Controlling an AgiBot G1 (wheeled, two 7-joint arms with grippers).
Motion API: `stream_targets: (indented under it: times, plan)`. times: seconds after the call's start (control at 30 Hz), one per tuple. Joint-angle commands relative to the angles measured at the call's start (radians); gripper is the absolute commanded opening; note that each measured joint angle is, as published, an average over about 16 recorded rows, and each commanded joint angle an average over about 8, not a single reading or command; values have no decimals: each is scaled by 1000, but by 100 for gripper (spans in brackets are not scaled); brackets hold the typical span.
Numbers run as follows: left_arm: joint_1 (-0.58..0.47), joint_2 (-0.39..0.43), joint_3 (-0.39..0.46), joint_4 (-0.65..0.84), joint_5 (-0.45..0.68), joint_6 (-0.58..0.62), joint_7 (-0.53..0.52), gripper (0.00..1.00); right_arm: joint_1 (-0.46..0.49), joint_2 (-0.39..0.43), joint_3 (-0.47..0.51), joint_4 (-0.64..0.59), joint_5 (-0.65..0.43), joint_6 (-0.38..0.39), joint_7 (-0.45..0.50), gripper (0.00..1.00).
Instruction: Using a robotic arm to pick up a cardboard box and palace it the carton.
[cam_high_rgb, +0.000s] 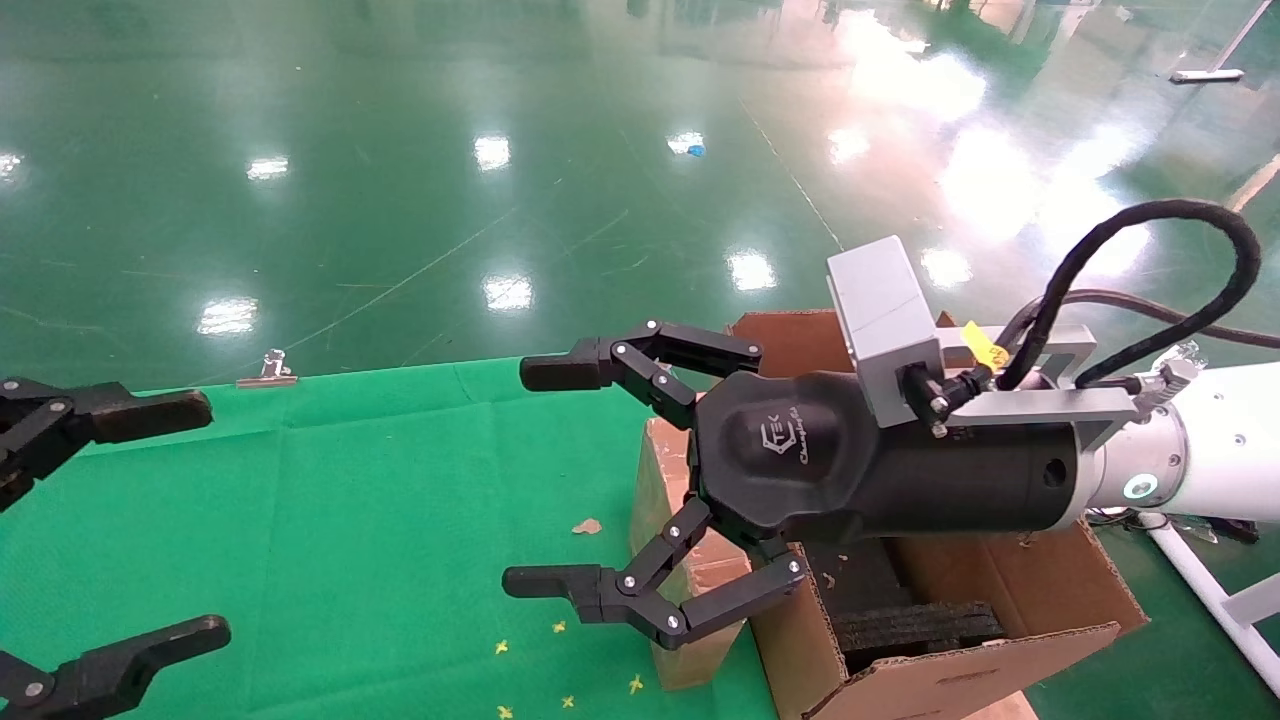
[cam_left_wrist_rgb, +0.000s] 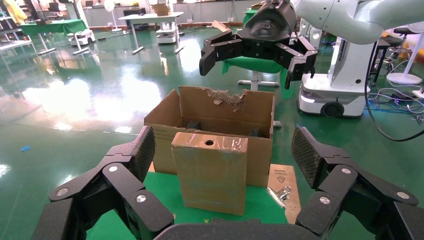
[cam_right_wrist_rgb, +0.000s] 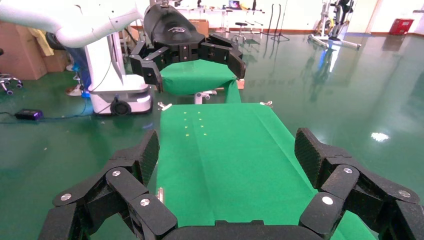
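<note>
The slim brown cardboard box (cam_left_wrist_rgb: 212, 172) stands upright on the green cloth, its taped top with the round hole facing up, right against the big corrugated carton (cam_left_wrist_rgb: 220, 110). In the head view the box (cam_high_rgb: 658, 490) is mostly hidden behind my right gripper (cam_high_rgb: 538, 476). That gripper is open and empty, hovering above and in front of the box on the white robotic arm (cam_high_rgb: 1215, 440). The left wrist view shows it high over the carton (cam_left_wrist_rgb: 257, 60). My left gripper (cam_high_rgb: 198, 520) is open and empty at the table's left, facing the box from a distance.
The carton (cam_high_rgb: 1000, 590) holds black foam inserts (cam_high_rgb: 915, 625) and has ragged flaps. A metal binder clip (cam_left_wrist_rgb: 280, 194) lies on a brown card beside the box; another clip (cam_high_rgb: 268, 368) holds the cloth's far edge. A cardboard scrap (cam_high_rgb: 586, 526) lies on the cloth.
</note>
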Motion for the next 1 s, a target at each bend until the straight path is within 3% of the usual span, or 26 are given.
stream_targets:
  times: [0.03,0.53,0.77,1.0]
  plan:
    - [0,0,0,0,0,0,0,100,0,0,0,0,0,0,0,100]
    - [0,0,0,1,0,0,0,100,11,0,-23,20,-43,12,24,100]
    - [-1,0,1,1,0,0,1,100,127,-39,-142,69,-281,14,120,100]
    - [-1,0,2,1,-1,0,1,100,332,-171,-332,74,-576,-49,231,100]
